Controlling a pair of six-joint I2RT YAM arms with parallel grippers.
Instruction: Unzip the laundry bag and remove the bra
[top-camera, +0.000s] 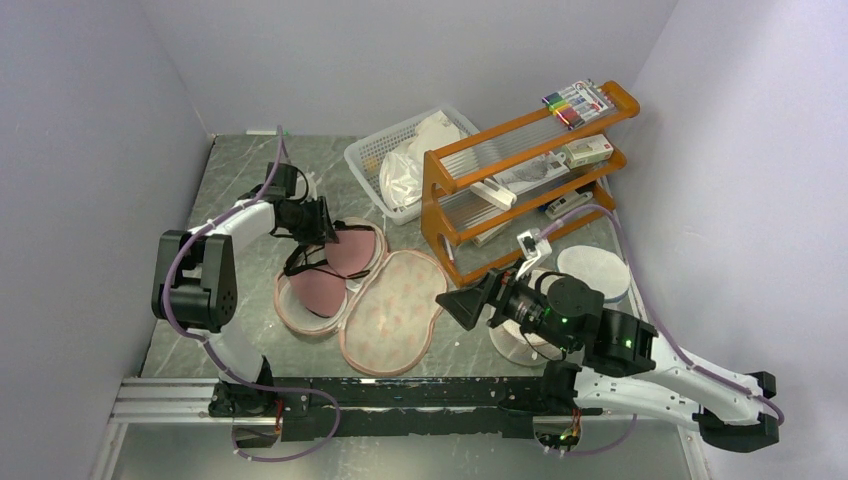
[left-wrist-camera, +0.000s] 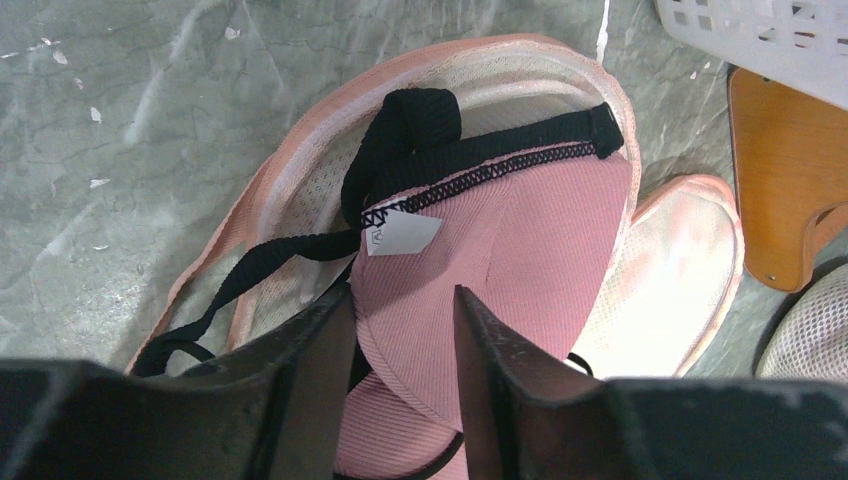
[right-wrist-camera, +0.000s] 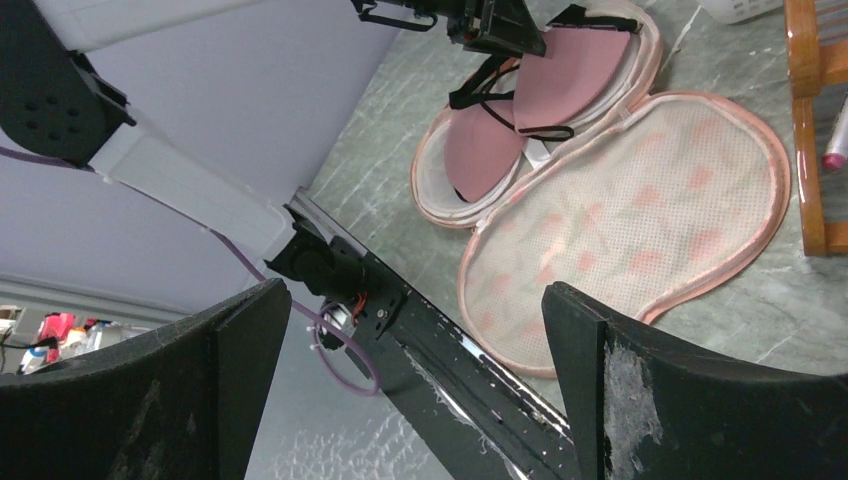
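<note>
The worktop (top-camera: 250, 180) carries the laundry bag (top-camera: 392, 310), which lies fully unzipped and spread flat. Its flower-print flap is on the right and its base half on the left. Each half runs long axis from near-left to far-right.

The bra (top-camera: 335, 265) lies in the base half along the same axis, with its dark straps (left-wrist-camera: 420, 130) trailing over the left rim. It should be treated as light and soft. The padded cups will hold their shape, while the straps are limp and may snag on the zip rim. The best place to grip is a cup edge, not a strap.

The left gripper (top-camera: 318, 222) sits over the far cup with its fingers part-way apart and fabric between them. Whether it is pinching the cup cannot be told. The right gripper (top-camera: 465, 300) is spread wide and empty, beside the flap.
</note>
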